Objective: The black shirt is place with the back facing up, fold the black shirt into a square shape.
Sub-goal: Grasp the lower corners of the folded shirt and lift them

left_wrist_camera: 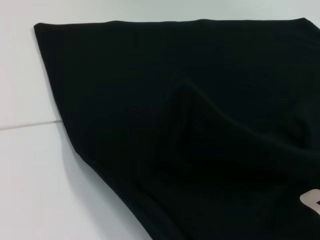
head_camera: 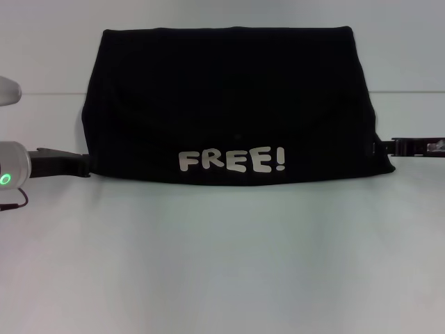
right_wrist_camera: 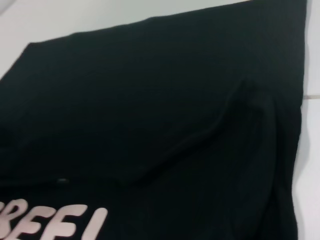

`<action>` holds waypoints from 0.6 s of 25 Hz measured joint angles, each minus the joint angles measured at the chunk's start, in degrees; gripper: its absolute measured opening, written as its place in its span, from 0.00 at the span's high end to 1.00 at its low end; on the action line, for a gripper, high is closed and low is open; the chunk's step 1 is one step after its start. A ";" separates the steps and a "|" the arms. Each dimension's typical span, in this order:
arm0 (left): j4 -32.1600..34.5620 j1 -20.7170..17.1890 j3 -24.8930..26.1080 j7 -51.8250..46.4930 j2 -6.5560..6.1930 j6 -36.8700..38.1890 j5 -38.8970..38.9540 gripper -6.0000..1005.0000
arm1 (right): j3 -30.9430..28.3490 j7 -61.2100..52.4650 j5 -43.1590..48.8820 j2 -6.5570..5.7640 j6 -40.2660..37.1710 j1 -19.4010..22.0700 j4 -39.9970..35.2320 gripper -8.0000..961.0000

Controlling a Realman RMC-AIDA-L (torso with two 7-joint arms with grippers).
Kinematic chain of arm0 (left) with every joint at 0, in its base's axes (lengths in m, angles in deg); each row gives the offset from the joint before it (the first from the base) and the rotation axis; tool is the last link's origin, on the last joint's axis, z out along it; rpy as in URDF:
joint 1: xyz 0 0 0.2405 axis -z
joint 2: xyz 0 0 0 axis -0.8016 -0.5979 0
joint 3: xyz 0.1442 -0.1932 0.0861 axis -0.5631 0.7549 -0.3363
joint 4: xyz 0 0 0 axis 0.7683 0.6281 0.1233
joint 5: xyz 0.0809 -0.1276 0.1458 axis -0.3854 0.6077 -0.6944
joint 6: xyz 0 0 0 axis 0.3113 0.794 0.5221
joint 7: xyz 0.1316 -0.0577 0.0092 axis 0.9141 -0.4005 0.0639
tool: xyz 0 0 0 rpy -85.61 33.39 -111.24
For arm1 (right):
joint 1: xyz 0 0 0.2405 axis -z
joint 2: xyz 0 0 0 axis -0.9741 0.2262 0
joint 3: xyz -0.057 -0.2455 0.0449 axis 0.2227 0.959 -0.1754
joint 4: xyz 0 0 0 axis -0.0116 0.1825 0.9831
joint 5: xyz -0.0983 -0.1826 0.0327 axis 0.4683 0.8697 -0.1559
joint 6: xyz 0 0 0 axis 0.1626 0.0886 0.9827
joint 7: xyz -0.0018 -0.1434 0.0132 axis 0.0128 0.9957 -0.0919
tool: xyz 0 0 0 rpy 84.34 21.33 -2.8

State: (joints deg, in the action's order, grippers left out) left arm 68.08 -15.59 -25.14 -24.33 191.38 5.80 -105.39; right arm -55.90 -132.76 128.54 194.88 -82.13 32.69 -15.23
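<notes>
Shirt folded to a wide band, both grippers at its near corners

The black shirt [head_camera: 233, 111] lay between the left gripper [head_camera: 82, 164] and right gripper [head_camera: 384, 147]; the left was shut, the right's finger state could not be told. Judged: pinch both layers, lift evenly, fold sideways.

Shirt [head_camera: 229, 104]: soft matt black cloth, fine weave, gentle creases; lettering [head_camera: 231, 161] flat, pale silver-white print. Bench [head_camera: 222, 264]: smooth white, slight sheen. Left gripper [head_camera: 82, 164] and right gripper [head_camera: 384, 147]: matt black, hard-looking.
</notes>
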 joint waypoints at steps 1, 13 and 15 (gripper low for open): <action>0.01 0.01 0.04 0.00 0.00 0.00 0.00 0.99 | 0.55 -0.03 0.17 0.26 0.99 -0.08 0.07 0.41; 0.02 0.08 0.23 -0.01 -0.12 0.01 -0.33 0.99 | 3.63 -1.02 0.29 1.01 8.07 -0.91 3.05 0.41; 0.02 0.17 0.24 -0.01 -0.16 -0.22 -0.34 0.99 | 3.64 -0.81 0.29 1.26 8.87 -1.09 3.24 0.41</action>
State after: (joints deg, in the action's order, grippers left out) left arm 68.11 -15.42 -24.91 -24.34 191.21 5.58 -105.73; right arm -52.26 -133.56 128.83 196.14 -73.26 31.60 -11.98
